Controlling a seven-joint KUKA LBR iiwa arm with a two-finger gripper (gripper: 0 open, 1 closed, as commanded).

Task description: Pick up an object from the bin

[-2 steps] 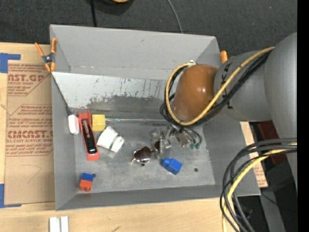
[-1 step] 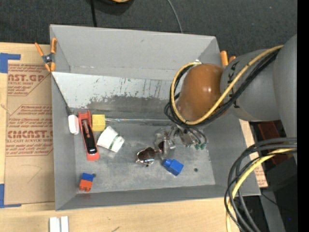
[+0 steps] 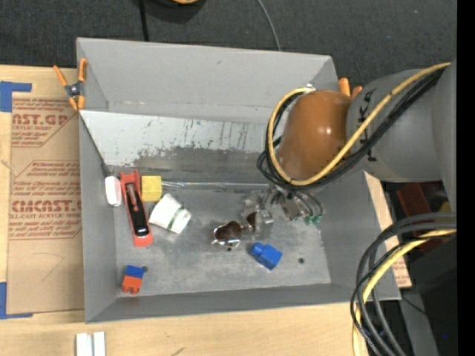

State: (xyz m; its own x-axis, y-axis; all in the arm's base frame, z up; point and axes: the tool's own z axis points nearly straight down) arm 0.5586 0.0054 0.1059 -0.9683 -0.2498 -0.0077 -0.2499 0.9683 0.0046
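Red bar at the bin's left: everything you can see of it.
Long, narrow red bar, plastic by its look, black strip down its middle. It lies flat on the bin floor near the left wall, pointing toward the back wall. At its far end: white cylinder on its left, yellow block on its right, apparently touching.

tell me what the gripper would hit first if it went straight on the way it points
Likely the dark shiny object just beside the gripper, mid-bin; depth is unclear, so it may meet the bin floor next to it instead.
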